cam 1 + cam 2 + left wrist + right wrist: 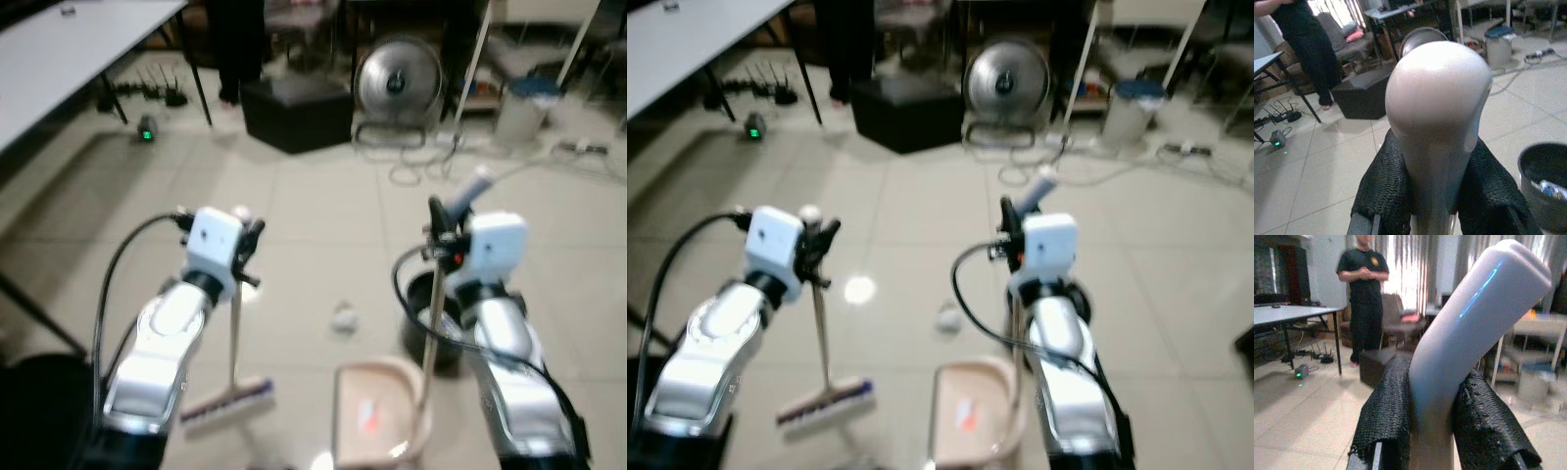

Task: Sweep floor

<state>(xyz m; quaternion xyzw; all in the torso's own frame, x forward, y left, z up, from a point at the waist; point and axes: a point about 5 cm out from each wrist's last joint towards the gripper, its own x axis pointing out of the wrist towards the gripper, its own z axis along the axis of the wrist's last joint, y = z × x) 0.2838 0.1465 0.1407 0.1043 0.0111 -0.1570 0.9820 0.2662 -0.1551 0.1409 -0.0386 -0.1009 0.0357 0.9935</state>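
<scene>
**No legible text**

Nothing readable in any view. Head views are soft with blur. The person (1362, 298) wears a dark shirt with a small yellowish chest emblem, too small to make out. The pink dustpan (377, 411) has an orange mark inside it, just a smear, no letters. The small box on the floor (147, 131) shows a green light, no digits. The white housings at both wrists carry no print I can resolve.

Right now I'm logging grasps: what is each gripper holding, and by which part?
The left gripper clamps the broom near its handle's top end. The right gripper clamps the dustpan near the top of its long upright handle.
</scene>
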